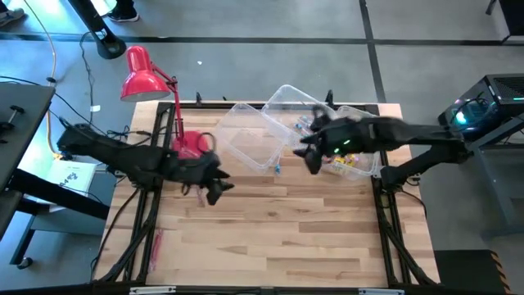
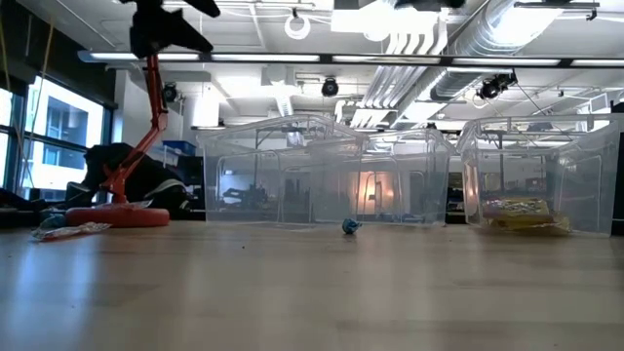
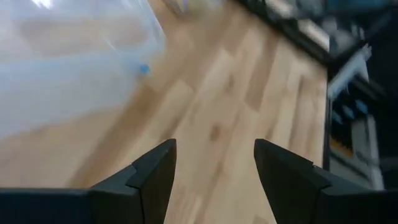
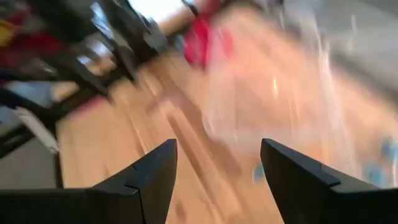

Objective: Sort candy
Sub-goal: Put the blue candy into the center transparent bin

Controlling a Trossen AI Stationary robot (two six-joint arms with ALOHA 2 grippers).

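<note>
Jaws on both the left gripper point(image 3: 214, 180) and the right gripper point(image 4: 217, 180) are about half open, holding nothing. One blue-wrapped candy point(image 2: 350, 226) is lying on the surface just before the clear bins point(image 2: 322, 171); yellow packets point(image 2: 517, 213) are sitting inside the rightmost bin.

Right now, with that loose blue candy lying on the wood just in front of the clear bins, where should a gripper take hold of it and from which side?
Probably from straight above. The blue candy lies flat and alone on the table, close to the middle bin's wall, so a sideways approach looks cramped. Close the fingers across its rounded wrapped head. The left gripper, open, is nearer; the right gripper is open over the bins.
</note>
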